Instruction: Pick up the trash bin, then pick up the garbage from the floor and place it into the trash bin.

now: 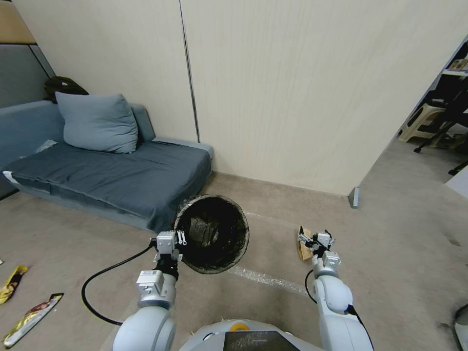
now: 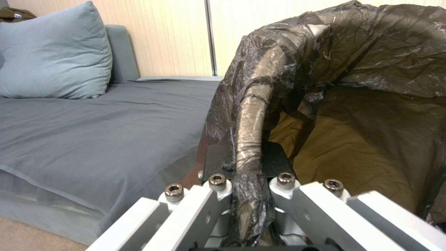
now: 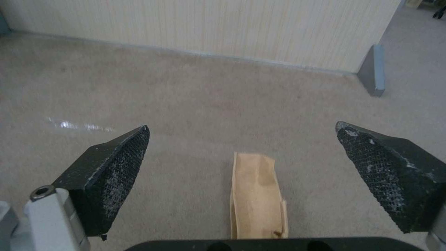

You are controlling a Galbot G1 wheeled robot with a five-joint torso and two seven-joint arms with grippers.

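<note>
Left gripper (image 1: 181, 238) fingers clenched on trash bin (image 1: 212, 233) rim, bin tilted. Right gripper (image 3: 241, 153) fingers spread above brown paper piece (image 3: 257, 197) on floor (image 3: 195, 104).

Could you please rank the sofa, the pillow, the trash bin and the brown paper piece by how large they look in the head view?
1. sofa
2. pillow and trash bin: look alike; the bin is nearer, held by the left gripper.
3. brown paper piece, under the open right gripper.
</note>
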